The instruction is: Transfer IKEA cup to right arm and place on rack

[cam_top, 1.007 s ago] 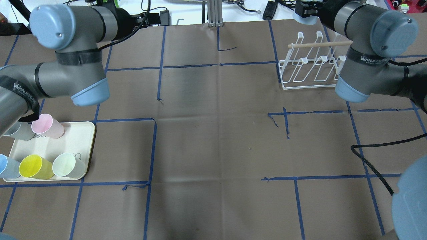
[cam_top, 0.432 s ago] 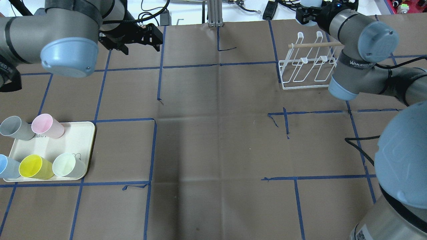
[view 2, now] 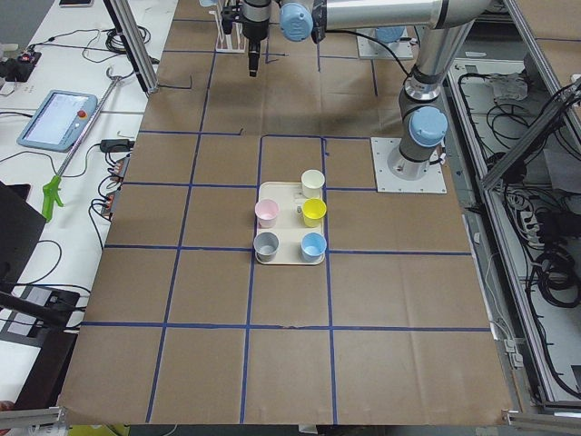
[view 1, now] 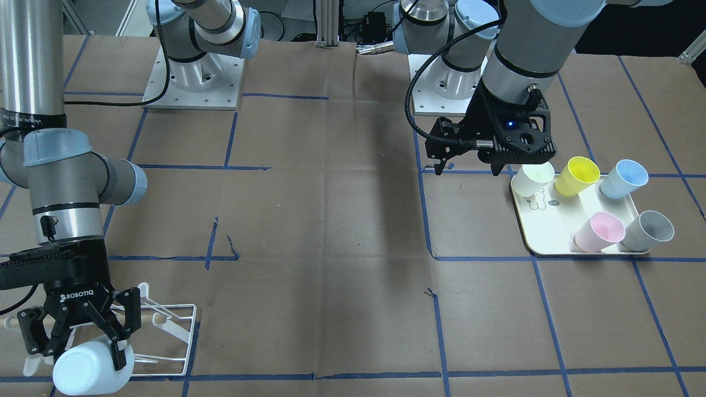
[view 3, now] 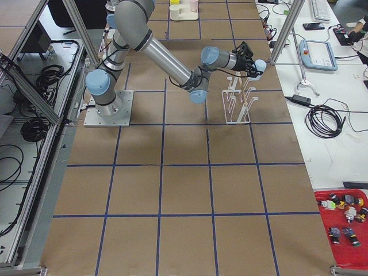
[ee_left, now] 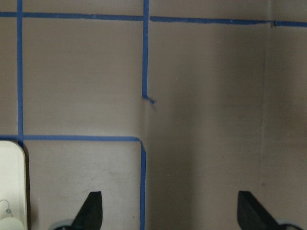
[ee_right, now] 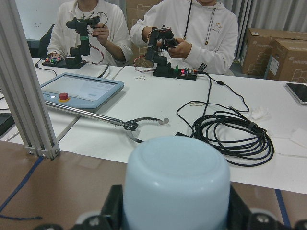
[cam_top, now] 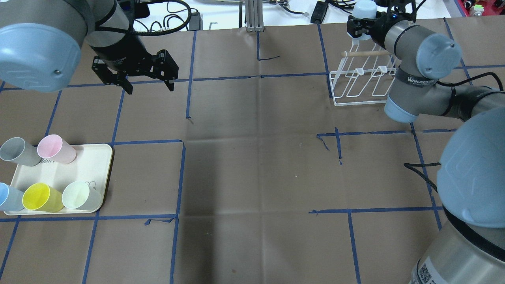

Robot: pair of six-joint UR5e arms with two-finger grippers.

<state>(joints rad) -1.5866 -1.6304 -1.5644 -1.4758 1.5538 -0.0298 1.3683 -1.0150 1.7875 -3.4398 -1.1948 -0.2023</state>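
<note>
Plainly, front: right fingers (view 1: 114, 337) clasp cup (view 1: 88, 372) | overhead: cup partly seen

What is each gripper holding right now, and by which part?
The right gripper clamps the bluish-white cup by its side wall, one finger on each side, base pointing away from the palm. The left gripper is open and empty.

Brown paper-covered surface (cam_top: 252, 157) gridded with blue tape (cam_top: 180, 177), aluminium frame post (ee_right: 26, 86) at its far edge, white bench (ee_right: 158, 96) beyond carrying a touchscreen pendant (ee_right: 79, 90) and coiled black cable (ee_right: 230, 136), cardboard boxes (ee_right: 283, 57) behind, even light.
</note>
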